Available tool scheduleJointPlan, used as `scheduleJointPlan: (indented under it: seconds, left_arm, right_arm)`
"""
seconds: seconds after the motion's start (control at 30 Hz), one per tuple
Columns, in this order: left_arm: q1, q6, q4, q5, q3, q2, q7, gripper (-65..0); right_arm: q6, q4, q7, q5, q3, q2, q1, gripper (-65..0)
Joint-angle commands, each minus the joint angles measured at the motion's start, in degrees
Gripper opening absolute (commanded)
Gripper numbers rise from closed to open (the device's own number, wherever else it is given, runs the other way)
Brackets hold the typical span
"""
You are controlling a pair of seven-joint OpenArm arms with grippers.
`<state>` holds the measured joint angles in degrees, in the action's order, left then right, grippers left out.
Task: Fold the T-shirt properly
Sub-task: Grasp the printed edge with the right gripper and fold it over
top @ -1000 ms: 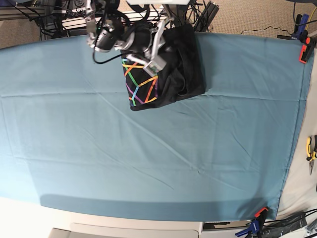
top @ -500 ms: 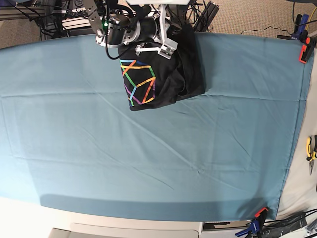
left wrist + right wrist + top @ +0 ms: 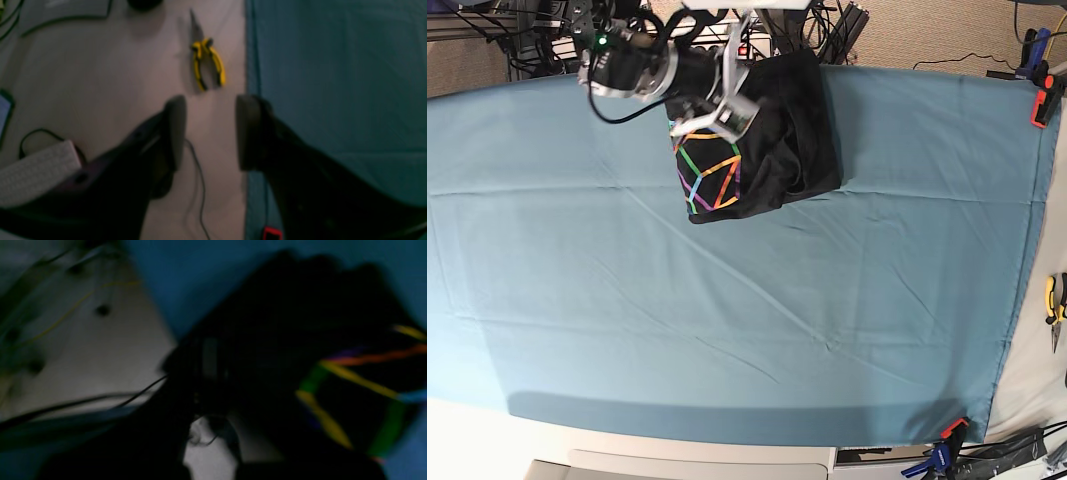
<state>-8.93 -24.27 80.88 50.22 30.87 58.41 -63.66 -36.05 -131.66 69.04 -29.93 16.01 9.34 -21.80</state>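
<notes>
The right arm (image 3: 632, 70) is showing a dark barrel body with silver metal brackets, a small green light and a looping black cable. The left gripper (image 3: 210, 133) is showing two dark, flat, round-tipped fingers (image 3: 175, 130) on black curved mounts.

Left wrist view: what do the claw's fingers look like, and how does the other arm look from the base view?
The left claw has two dark, flat, round-tipped fingers. The right arm is black and silver, with black cables and a green light.

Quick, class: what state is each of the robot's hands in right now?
Left hand: open, holding nothing, above the table edge near the yellow pliers.
Right hand: over the folded T-shirt; shut.
</notes>
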Motion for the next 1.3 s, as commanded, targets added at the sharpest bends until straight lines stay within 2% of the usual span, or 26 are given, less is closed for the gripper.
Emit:
scheduleJointPlan:
  seconds: [0.0, 0.1, 0.27, 0.37, 0.5, 0.67, 0.8, 0.97, 1.17, 1.27]
  left_arm:
    - [-1.09, -0.02, 0.68, 0.37, 0.76, 2.05, 1.11, -39.2]
    - [-1.07, -0.02, 0.7, 0.37, 0.76, 2.03, 1.95, -39.2]
    - [-1.09, -0.04, 0.7, 0.35, 0.76, 2.05, 2.14, -39.2]
    - [-1.07, -0.04, 0.7, 0.35, 0.76, 2.05, 2.12, -39.2]
    - [-1.09, -0.04, 0.7, 0.35, 0.76, 2.03, 2.12, -39.2]
    - [-1.07, -0.04, 0.7, -0.07, 0.76, 2.03, 2.12, -39.2]
    - [-1.07, -0.04, 0.7, -0.31, 0.76, 2.03, 2.12, -39.2]
    - [-1.07, -0.04, 0.7, -0.28, 0.76, 2.03, 2.05, -39.2]
    - [-1.07, -0.04, 0.7, -0.22, 0.76, 2.03, 2.01, -39.2]
    - [-1.07, -0.04, 0.7, -0.24, 0.76, 2.01, 2.01, -39.2]
  right_arm:
    - [0.28, -0.98, -1.99, 0.87, -1.14, -0.68, 0.7, -65.0]
    - [3.02, -0.2, -5.62, 5.38, -3.28, -2.1, 2.34, -65.0]
    - [3.37, 8.52, -5.86, 7.72, -3.21, -4.09, 7.39, -65.0]
    - [3.37, 15.91, -5.38, 7.48, -2.45, -4.11, 11.3, -65.0]
    - [3.34, 22.91, -4.94, 7.48, 1.4, -4.11, 16.85, -65.0]
    - [3.34, 28.04, -5.01, 7.56, 9.35, -4.42, 22.36, -65.0]
    - [3.34, 32.79, -5.2, 9.11, 13.14, -7.43, 25.35, -65.0]
    - [4.09, 38.18, -6.05, 12.63, 13.46, -10.86, 28.87, -65.0]
    - [5.01, 39.89, -4.83, 12.11, 13.46, -11.1, 31.52, -65.0]
    - [5.01, 39.87, -1.84, 7.19, 13.46, -11.1, 31.47, -65.0]
